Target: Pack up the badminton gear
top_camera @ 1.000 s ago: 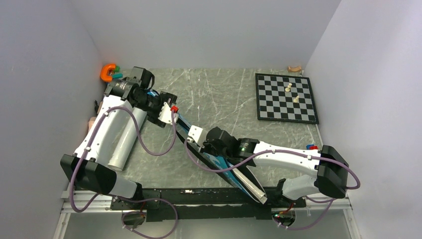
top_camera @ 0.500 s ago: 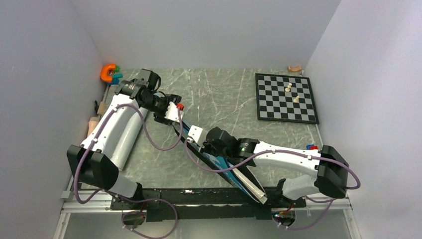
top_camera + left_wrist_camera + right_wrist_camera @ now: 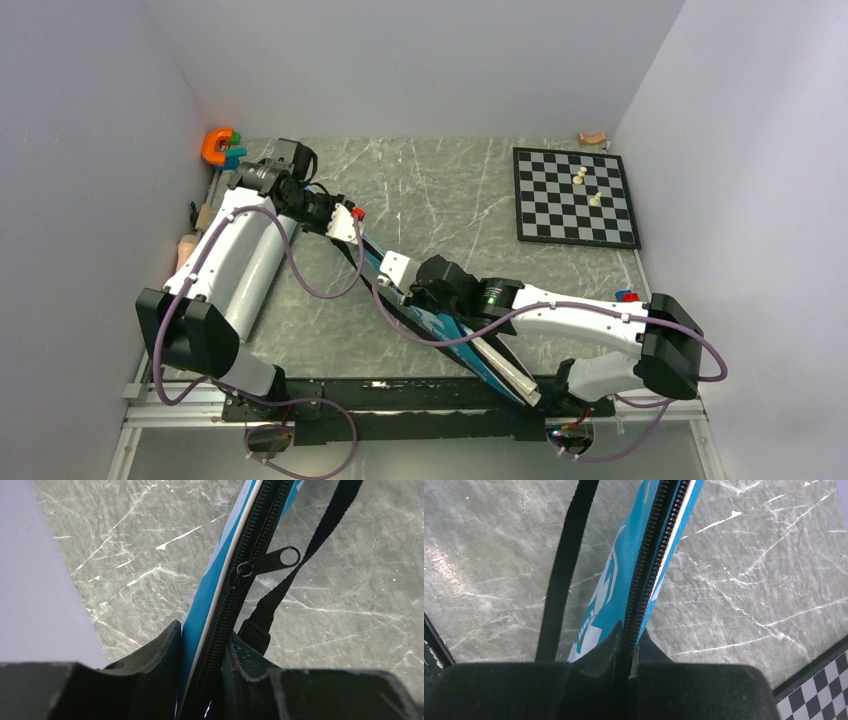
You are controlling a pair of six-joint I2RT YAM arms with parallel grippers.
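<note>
Two grippers pinch one blue racket bag (image 3: 212,575) along its toothed black zipper (image 3: 262,525) — the left gripper (image 3: 202,647) closed across the glossy edge just short of the flat, eyeleted zipper pull (image 3: 270,560), the right gripper (image 3: 626,642) clamped thin on the same seam. A woven black strap (image 3: 566,565) hangs beside it. The bag runs edge-up across the grey marbled bench (image 3: 749,580).
</note>
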